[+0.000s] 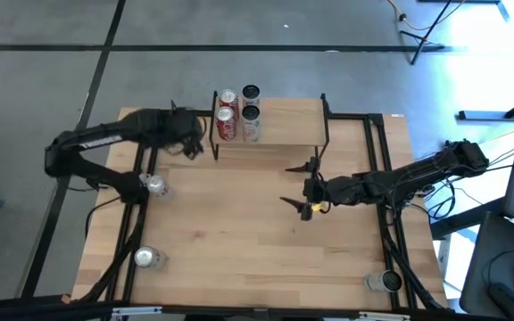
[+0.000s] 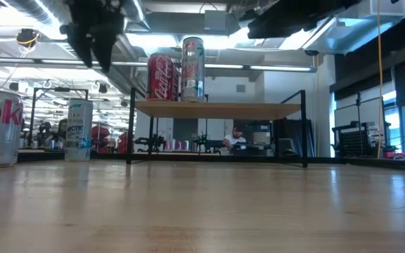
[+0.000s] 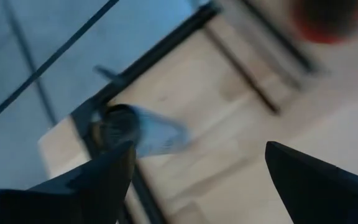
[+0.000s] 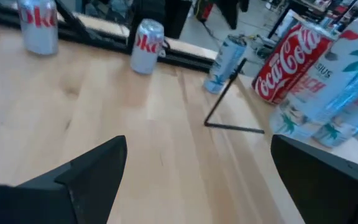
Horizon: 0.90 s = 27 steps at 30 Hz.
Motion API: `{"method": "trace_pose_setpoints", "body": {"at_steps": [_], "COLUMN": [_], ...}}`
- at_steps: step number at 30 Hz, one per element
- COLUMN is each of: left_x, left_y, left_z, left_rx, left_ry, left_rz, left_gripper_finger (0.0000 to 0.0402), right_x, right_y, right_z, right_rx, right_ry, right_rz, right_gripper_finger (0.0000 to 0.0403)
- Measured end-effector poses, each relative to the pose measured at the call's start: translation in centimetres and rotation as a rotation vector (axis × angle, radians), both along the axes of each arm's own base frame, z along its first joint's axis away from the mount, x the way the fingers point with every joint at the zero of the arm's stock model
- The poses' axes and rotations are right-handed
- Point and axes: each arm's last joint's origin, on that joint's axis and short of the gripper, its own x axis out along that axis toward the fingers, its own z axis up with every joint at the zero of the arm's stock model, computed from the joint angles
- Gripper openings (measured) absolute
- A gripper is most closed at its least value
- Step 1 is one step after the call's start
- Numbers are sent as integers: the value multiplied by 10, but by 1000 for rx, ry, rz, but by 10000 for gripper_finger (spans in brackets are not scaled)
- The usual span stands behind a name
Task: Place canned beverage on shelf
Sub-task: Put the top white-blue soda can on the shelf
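Note:
The shelf (image 1: pixel 279 122) stands at the table's far middle, a light plank on a thin black frame. Several cans stand on its left end: red ones (image 1: pixel 227 125) and pale ones (image 1: pixel 251 120); they also show in the low view (image 2: pixel 164 76) and the right wrist view (image 4: pixel 291 56). My left gripper (image 1: pixel 194 144) is open and empty, raised just left of the shelf's left end; it shows at the top left of the low view (image 2: pixel 93 35). My right gripper (image 1: pixel 286 185) is open and empty over the table in front of the shelf's right half.
Loose silver cans stand on the table: one at mid-left (image 1: pixel 156 185), one at near left (image 1: pixel 146 259), one at the near right corner (image 1: pixel 387 282). The plank's middle and right part (image 1: pixel 302 120) is bare. The table's middle (image 1: pixel 239 223) is free wood.

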Motion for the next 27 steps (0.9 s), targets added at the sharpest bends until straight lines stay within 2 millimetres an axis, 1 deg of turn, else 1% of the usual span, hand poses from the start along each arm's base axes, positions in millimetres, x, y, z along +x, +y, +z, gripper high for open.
{"method": "trace_pose_setpoints", "body": {"at_steps": [3,6,8,13,16,18,24,27], "left_x": [-13,-27,-34,-41,-47,-49,-48,-52], "left_y": [29,55,71,102,114,119,123,122], "left_z": [-2,-6,-10,-19,-27,-31,-39,-52], "left_rx": [-36,-107,-140,-219,-258,-278,-337,-388], "left_ry": [28,35,34,-33,-6,0,-10,-4], "left_rz": [101,184,213,226,261,269,251,262], "left_gripper_finger": [354,354,354,354,354,354,354,354], "right_x": [-1,-2,-3,-3,-3,-3,-3,-3], "right_y": [-1,-2,-2,-4,-4,-3,-3,-3], "right_z": [-3,-4,-5,-6,-6,-6,-6,-6], "right_rx": [-40,-89,-124,-175,-176,-172,-145,-135], "right_ry": [35,65,81,96,98,98,92,88], "right_rz": [-6,-18,-30,-58,-59,-48,-45,-48], "right_gripper_finger": [386,386,386,386,386,386,386,386]}}
